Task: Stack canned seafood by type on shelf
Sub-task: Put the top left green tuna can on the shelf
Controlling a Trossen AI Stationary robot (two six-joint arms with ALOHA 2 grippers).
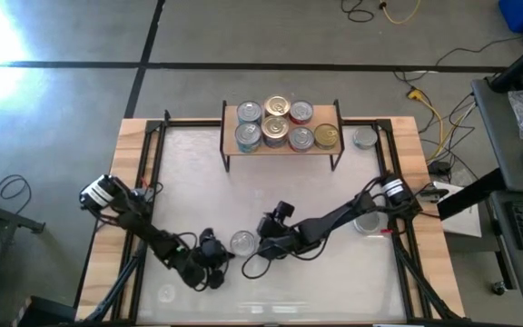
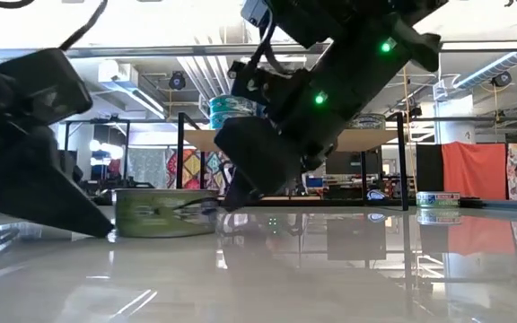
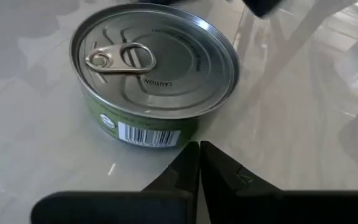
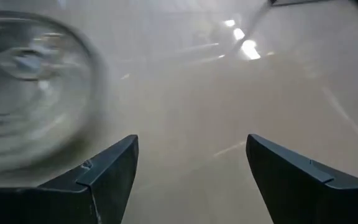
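**Open right pincer beside a lone tin at the near end of the table**

The right pincer (image 4: 191, 177) sits low over the white table (image 1: 271, 191), its two dark fingers (image 4: 98, 177) spread wide with nothing between them. Just beside it, off one fingertip and outside the gap, stands a single silver-topped tin (image 1: 241, 242) with a green side and a pull ring on its lid. In the view from above, the tin lies between the two pincers. The level view shows the tin upright on the table with the right pincer tilted down next to it; whether they touch cannot be told.

The left pincer (image 3: 199, 165) is on the other side of the same tin, fingers pressed together and holding nothing, tips close to the tin's wall but apart from it.

Well beyond both pincers, at the far end of the table, stands the shelf (image 1: 281, 145), a small wood board on black legs. It carries seven tins (image 1: 277, 123) in two rows, mostly silver-topped, some gold. Another tin (image 1: 364, 138) rests on the table just beside the shelf, and one more (image 1: 368, 222) lies under the right arm.
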